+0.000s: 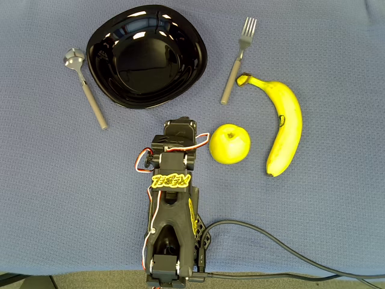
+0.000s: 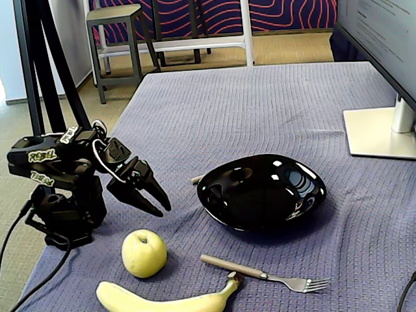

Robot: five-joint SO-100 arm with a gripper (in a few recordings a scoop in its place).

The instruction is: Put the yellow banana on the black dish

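- My gripper (image 2: 156, 198) hangs above the cloth, fingers slightly parted, gripping nothing.
- In the overhead view, the yellow banana (image 1: 286, 123) lies at my three o'clock, beyond the apple (image 1: 229, 144).
- The black dish (image 1: 146, 55) sits at eleven o'clock.

Dish (image 1: 147, 57): glossy black, reflective. Tablecloth (image 1: 325, 205): ribbed blue-grey cloth, matt. Fork (image 1: 238, 59), spoon (image 1: 84, 85): shiny metal heads, matt handles. Banana (image 1: 286, 123): smooth skin.
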